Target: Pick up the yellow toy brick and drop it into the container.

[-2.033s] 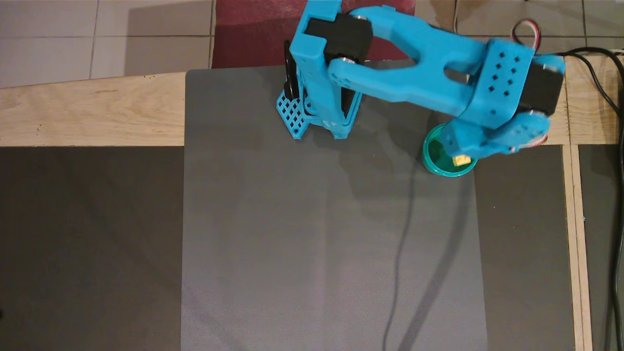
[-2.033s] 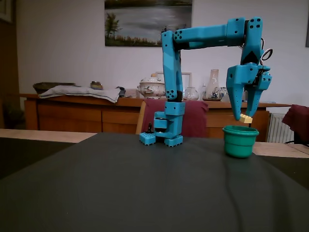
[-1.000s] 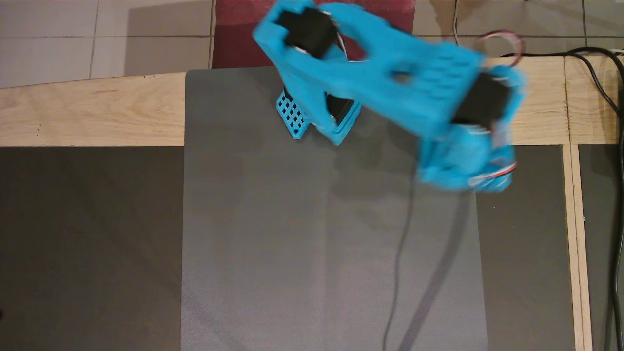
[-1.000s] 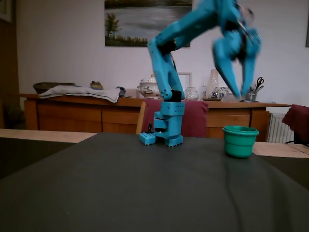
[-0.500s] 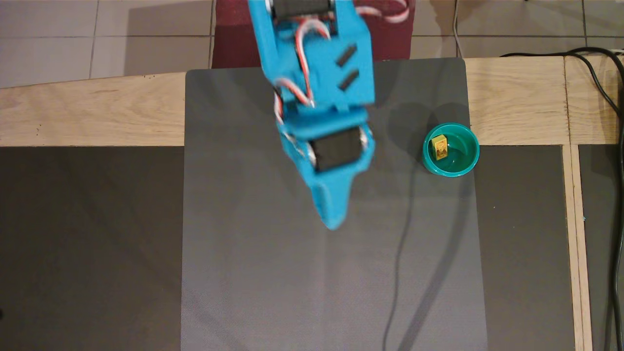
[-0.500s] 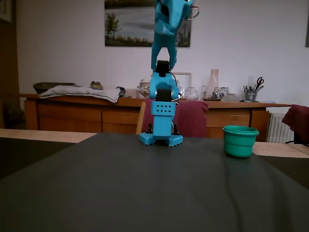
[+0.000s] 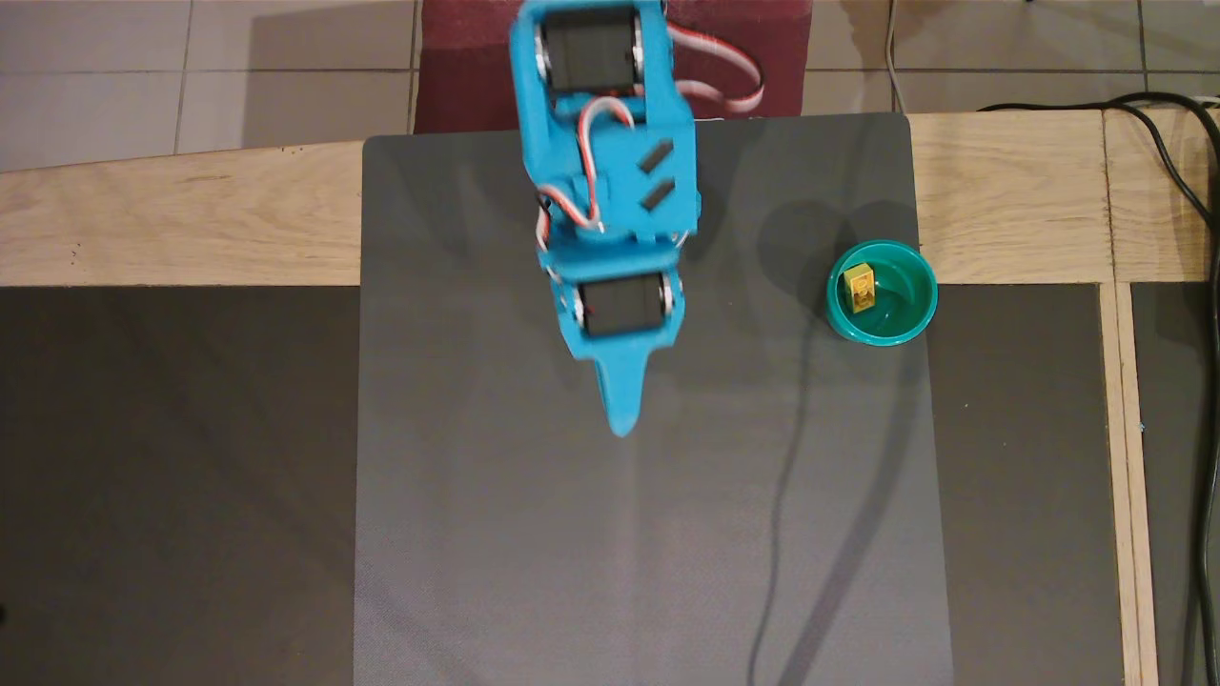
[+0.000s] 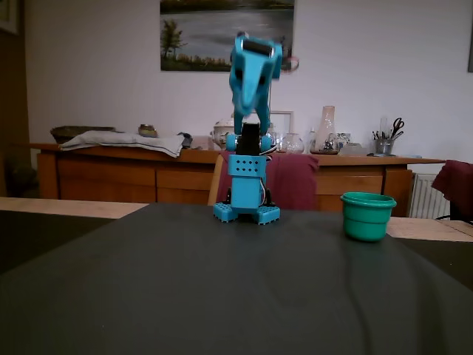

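Observation:
The yellow toy brick point(image 7: 859, 287) lies inside the teal-green cup point(image 7: 901, 310), against its left inner wall in the overhead view. The cup stands at the right edge of the grey mat. In the fixed view the cup point(image 8: 367, 216) stands to the right of the arm's base and its wall hides the brick. My blue gripper point(image 7: 621, 419) is raised high over the middle of the mat, well left of the cup, and also shows in the fixed view point(image 8: 245, 103). Its jaws look closed together and hold nothing.
The grey mat point(image 7: 648, 534) lies on a wood-framed table. The arm's base point(image 8: 247, 213) stands at the mat's far edge. Black cables point(image 7: 1203, 286) run along the right side. A dark red chair back point(image 8: 295, 181) stands behind the table.

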You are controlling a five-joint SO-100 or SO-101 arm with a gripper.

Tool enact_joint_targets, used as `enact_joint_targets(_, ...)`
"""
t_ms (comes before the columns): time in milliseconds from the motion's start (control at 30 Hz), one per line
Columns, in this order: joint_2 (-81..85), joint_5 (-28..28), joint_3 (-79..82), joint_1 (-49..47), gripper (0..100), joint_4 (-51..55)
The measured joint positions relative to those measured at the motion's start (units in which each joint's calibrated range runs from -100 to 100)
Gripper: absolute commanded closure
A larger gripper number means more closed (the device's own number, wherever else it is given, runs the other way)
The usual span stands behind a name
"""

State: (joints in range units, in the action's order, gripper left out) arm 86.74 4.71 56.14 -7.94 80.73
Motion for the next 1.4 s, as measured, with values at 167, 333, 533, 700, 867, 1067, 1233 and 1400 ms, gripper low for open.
enact_joint_targets(167,8.2,0.0,14.1,-0.1,100,-5.4)
enact_joint_targets(333,11.9,0.0,22.1,-0.3,100,-6.9)
enact_joint_targets(533,12.1,-1.2,29.3,0.0,100,-11.4)
enact_joint_targets(700,11.9,-1.9,35.9,-0.1,100,-16.4)
enact_joint_targets(867,11.9,-1.9,41.3,0.1,100,-19.8)
enact_joint_targets(1067,11.9,-1.9,41.2,-0.1,100,-20.1)
enact_joint_targets(1233,11.9,-1.9,41.2,-0.1,100,-20.1)
enact_joint_targets(1400,11.9,-1.9,41.2,-0.1,100,-20.1)
